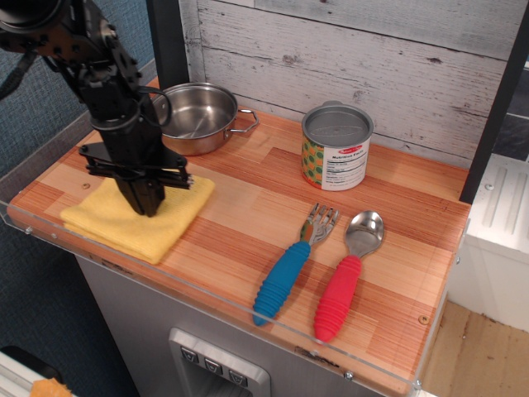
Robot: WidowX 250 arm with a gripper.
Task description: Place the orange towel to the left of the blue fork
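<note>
On the wooden counter (248, 207), left half: a black robot gripper (147, 207) presses straight down onto the orange towel (136, 219), its fingertips sunk into the cloth's middle. Whether the fingers pinch a fold or just pin the fabric flat can't be told from this angle — the tips are hidden against the dark body.

The towel, a folded yellow-orange square, lies near the front-left edge, just in front of the steel pot (194, 116) and well apart from the blue fork (289, 269), which lies w/ tines pointing back, beside a red-handled spoon (345, 281). A printed tin can (335, 147) stands behind the cutlery.

Judging by its look, the cloth is light, soft and floppy; it should slide easily over smooth wood but may bunch or unfold if dragged from one corner. A central hold, approx where the gripper sits now, seems the safest grip — it keeps the folded layers together.

Bare counter lies between towel and fork, so the job appears only partway done; the target spot is prob. that open strip just left of the blue handle.
</note>
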